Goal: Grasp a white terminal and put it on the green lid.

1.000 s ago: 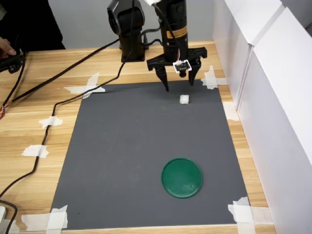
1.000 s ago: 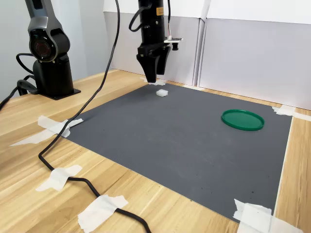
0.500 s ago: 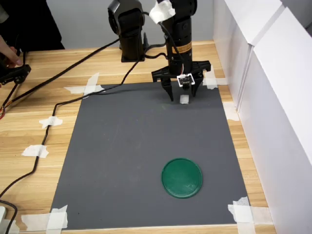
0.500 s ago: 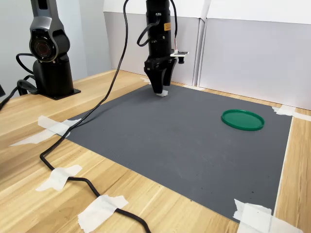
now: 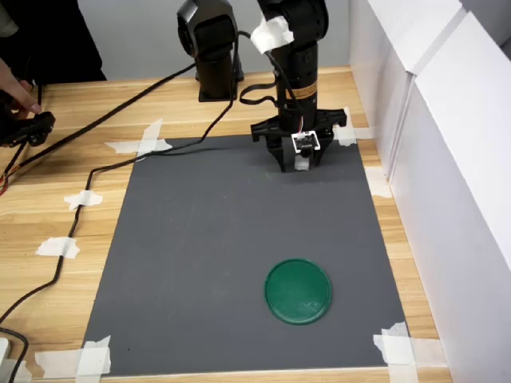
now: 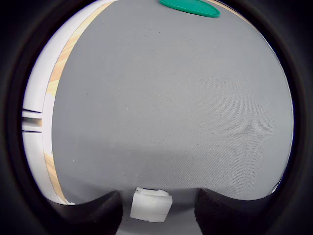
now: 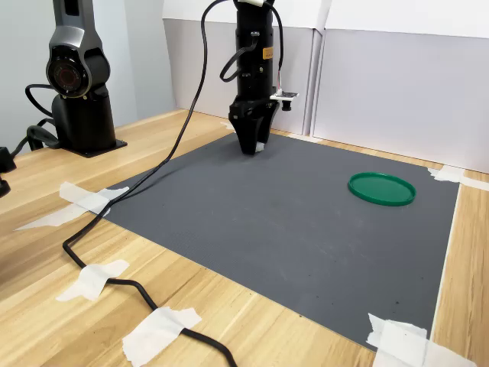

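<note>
Your gripper [image 5: 300, 165] has dropped onto the mat's [image 5: 207, 263] far edge, jaws open around the white terminal [image 6: 151, 204]. Nothing gripped yet. Close next; green lid [image 5: 298, 290] waits near the mat's opposite edge.

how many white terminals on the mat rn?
1. The white terminal sits on the grey mat between the open gripper fingers, far from the green lid. No others are visible; the arm could hide one.

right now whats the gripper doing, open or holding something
Gripper: open, down on the grey mat, one finger on each side of the white terminal, gaps visible, not gripping it yet.
</note>
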Controlling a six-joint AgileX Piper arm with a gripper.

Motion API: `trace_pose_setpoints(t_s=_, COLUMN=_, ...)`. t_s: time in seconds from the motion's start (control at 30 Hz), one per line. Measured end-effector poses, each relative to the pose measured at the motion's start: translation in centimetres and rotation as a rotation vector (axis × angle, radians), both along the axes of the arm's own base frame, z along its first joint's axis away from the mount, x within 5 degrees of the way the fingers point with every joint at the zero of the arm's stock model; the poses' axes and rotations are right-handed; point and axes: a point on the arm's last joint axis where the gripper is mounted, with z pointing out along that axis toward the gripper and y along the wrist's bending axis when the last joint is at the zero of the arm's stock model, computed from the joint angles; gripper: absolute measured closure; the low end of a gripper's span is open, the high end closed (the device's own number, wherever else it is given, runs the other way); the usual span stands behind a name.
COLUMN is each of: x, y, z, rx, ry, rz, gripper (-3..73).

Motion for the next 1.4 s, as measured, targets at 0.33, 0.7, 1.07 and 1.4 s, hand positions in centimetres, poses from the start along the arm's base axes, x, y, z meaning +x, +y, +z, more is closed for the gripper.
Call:
trace_pose_setpoints(t_s=0.33, x=0.1, y=0.0, z=-0.4, rx=-0.014, ry=0.011, rz=0.001, gripper=16.3)
trace_pose_setpoints(t_s=0.7, x=0.0, y=0.0, z=-0.4, rx=-0.009, ry=0.015, rz=-0.004, gripper=40.9)
trace_pose_setpoints(t_s=1.07, x=0.4, y=0.2, z=0.2, rx=-0.012, ry=0.017, rz=-0.003, gripper=41.7)
trace_pose_setpoints(t_s=1.4, x=6.0, y=-1.7, z=5.7, rx=0.022, ry=-0.121, rz=-0.012, gripper=41.7)
